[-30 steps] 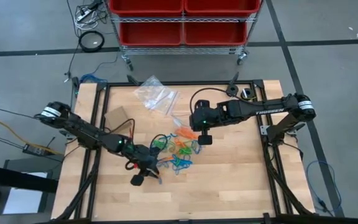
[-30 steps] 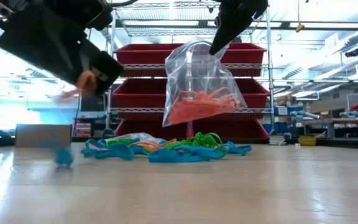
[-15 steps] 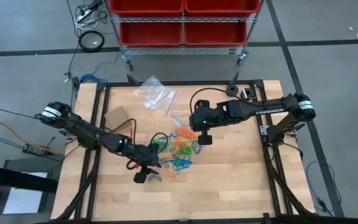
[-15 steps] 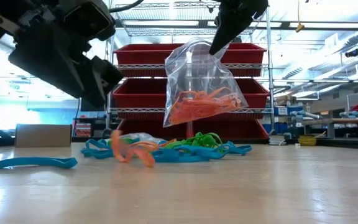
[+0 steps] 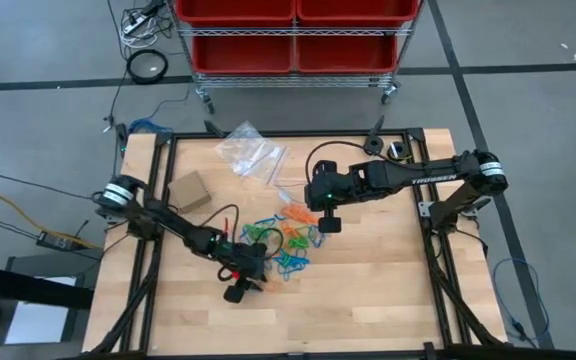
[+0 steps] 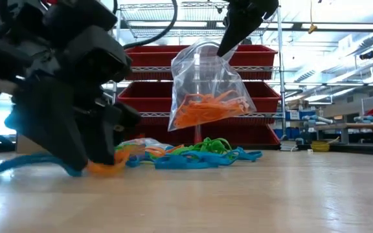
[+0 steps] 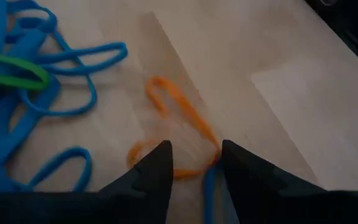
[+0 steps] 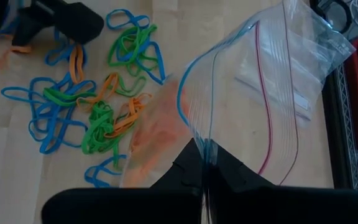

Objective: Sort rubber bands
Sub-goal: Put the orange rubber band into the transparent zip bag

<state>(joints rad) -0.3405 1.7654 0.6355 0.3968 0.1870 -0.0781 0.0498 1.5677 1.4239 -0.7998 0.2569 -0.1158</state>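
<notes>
Rubber bands (image 5: 286, 243), thin bright loops, lie partly hidden under left tool (image 7: 194, 163), fingers apart; right tool (image 8: 205, 163) pinches clear bag (image 8: 272, 93).

White lettering reading "TROSSEN" is showing on the right arm (image 5: 430, 178) (along its forearm link, in the high view); nothing else is reading legibly.

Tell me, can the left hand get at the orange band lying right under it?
Probably yes. The left hand is down at the table, fingers apart, with the orange band lying loose between and just ahead of them. Only one blue band crosses it there.
</notes>
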